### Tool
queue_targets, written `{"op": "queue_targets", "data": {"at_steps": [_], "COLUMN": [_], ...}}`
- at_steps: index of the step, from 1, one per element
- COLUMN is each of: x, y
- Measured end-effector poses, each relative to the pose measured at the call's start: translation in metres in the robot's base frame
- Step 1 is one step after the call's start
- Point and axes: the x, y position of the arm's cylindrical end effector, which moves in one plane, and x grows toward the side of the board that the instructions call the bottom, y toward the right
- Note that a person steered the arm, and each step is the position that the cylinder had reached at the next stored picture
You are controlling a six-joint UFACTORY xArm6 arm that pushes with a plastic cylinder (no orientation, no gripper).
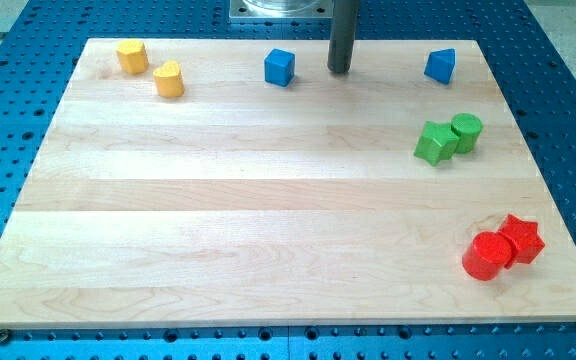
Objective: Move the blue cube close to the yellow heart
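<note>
While right of blue cube (280, 67) — my tip (340, 70).

Pale wooden board (268, 210) (smooth, matt grain) on perforated blue metal table (28, 40).

Rod (342, 35): upper length cut off by the view's top edge; what it mounts to cannot be seen. Metal base (280, 10) at the view's top: only its lower strip shows. Blue table (568, 40): runs out of view on all four sides. Red star (521, 238): its left points hidden behind the red cylinder (487, 256) touching it. Green cylinder (466, 131): lower left side covered by the green block (435, 142), whose exact shape is unclear. Blue block (440, 65) at the view's right: too small to tell its shape.
</note>
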Motion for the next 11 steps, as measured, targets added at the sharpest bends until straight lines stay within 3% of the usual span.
{"op": "queue_targets", "data": {"at_steps": [1,2,3,4,5,6,7,8,9,10,11], "x": [-0.017,0.038,0.052,0.025,-0.009,0.023,0.046,0.049,0.064,0.085,0.101], "y": [-0.017,-0.059,-0.096,-0.059,-0.094,-0.139,-0.149,-0.103,-0.114,-0.165,-0.14]}}
